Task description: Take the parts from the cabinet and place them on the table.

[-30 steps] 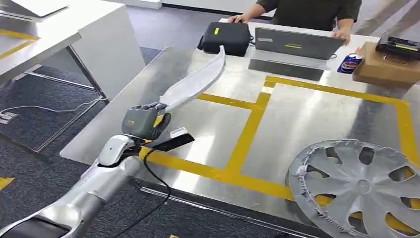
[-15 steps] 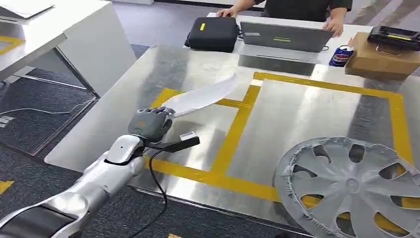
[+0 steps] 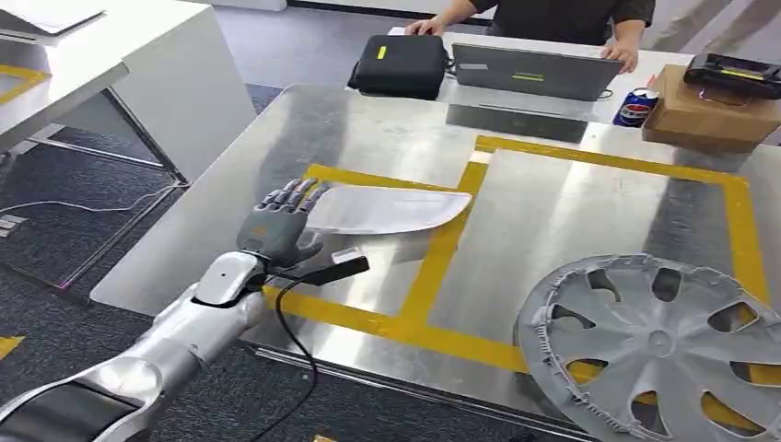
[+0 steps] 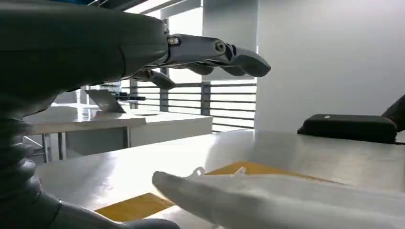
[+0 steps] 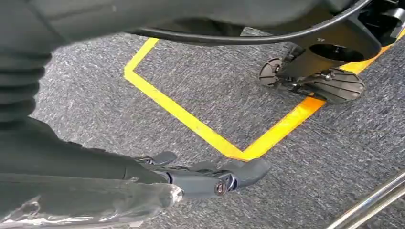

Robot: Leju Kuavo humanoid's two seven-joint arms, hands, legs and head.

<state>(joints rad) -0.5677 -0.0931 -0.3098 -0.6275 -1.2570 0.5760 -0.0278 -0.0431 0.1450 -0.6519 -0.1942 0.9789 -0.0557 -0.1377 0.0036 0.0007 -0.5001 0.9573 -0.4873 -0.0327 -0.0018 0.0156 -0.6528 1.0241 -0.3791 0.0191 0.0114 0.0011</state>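
At the far left stands a white table on grey carpet, apart from the metal table that fills most of the head view. The left hand reaches in over the metal table's near-left part, its fingers spread and straight with nothing between them; in the left wrist view the hand hangs above the part with open air under its fingers. The long curved silver part lies flat on the metal table just beyond and right of that hand, its near end by the fingertips and its pointed end reaching a strip of yellow tape that runs from near to far. In the left wrist view the same part lies on the surface below the hand, apart from it. Further right, near the table's near-right corner, lies a round silver wheel cover over more of the tape. Along the far edge, from left to right, sit a black case, an open laptop, a blue drinks can and a cardboard box with a black device on top. A person in a dark top stands behind the laptop, hands on that far edge. The right hand hangs low over the grey carpet and its yellow floor tape, its dark fingers lying along a pale shiny piece; I cannot tell whether it grips that piece.
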